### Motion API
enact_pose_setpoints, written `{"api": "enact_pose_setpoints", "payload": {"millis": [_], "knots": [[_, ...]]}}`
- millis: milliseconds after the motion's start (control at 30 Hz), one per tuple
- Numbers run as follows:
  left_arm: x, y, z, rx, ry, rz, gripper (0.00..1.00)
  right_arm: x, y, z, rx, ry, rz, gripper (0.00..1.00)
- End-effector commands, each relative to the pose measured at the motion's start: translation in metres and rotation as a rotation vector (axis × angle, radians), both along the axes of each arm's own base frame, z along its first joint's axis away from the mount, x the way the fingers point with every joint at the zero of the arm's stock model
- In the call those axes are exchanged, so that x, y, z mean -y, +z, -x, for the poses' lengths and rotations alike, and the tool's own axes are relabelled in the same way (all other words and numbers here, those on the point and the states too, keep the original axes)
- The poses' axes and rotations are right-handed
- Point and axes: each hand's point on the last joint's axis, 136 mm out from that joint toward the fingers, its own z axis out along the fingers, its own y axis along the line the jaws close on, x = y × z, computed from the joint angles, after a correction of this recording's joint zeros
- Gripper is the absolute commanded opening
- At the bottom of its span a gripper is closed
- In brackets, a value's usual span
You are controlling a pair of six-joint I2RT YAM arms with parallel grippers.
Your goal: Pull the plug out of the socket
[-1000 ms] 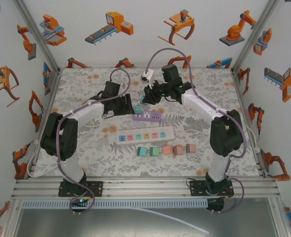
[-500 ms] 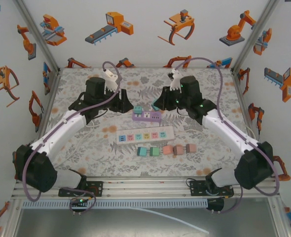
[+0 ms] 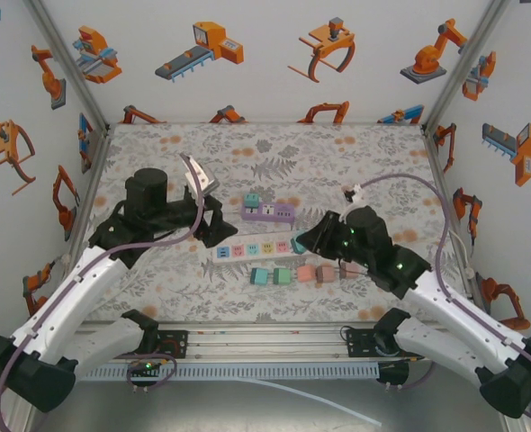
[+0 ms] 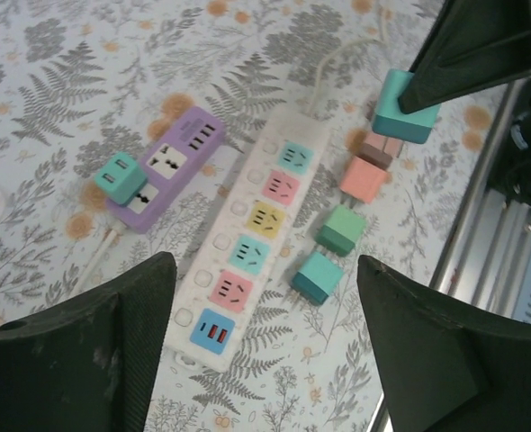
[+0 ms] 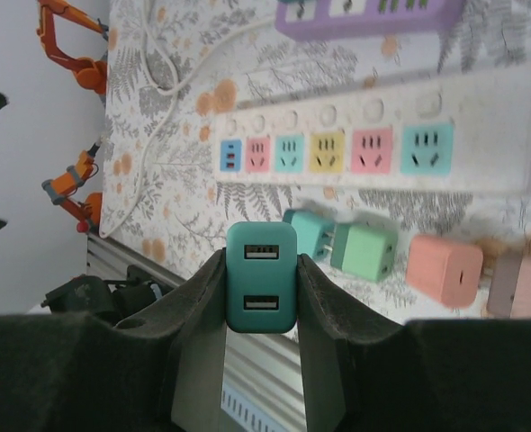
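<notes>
My right gripper is shut on a dark teal plug with two USB ports, held above the table. From above, that plug hangs by the right end of the white power strip. In the left wrist view the same plug shows under a dark finger. A purple power strip lies behind, with a light teal plug seated in its left end. My left gripper is open over the white strip's left end, holding nothing.
Several loose plugs lie in a row in front of the white strip: teal, green, pink, brown. White cords trail off the strips. The aluminium rail bounds the near edge.
Both arms have drawn back from the purple strip toward the near side. The right gripper carried the dark teal plug to the white strip's right end; the left now hovers over its left end.
</notes>
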Motion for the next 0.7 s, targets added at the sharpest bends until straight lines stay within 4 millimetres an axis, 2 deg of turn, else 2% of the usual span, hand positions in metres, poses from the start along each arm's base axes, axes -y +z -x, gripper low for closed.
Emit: {"api": "enact_pose_setpoints", "payload": {"millis": [0, 133, 233, 367, 533, 667], "knots": [[0.003, -0.003, 0.038, 0.044, -0.172, -0.016, 0.81, 0.013, -0.032, 0.019, -0.127, -0.098, -0.017, 0.19], [0.002, -0.005, 0.057, 0.043, -0.218, -0.026, 0.90, 0.025, -0.074, 0.049, -0.252, -0.100, 0.051, 0.20], [0.000, -0.012, 0.066, 0.032, -0.227, -0.053, 0.99, 0.030, -0.094, 0.061, -0.292, -0.097, 0.075, 0.20], [0.000, -0.018, 0.072, 0.023, -0.229, -0.065, 0.97, 0.031, -0.110, 0.064, -0.305, -0.114, 0.064, 0.20], [0.001, -0.023, 0.070, 0.002, -0.219, -0.077, 0.97, 0.027, -0.132, 0.065, -0.333, -0.130, 0.045, 0.23], [0.002, -0.025, 0.068, -0.001, -0.212, -0.090, 0.97, 0.024, -0.142, 0.064, -0.328, -0.133, 0.041, 0.27]]}}
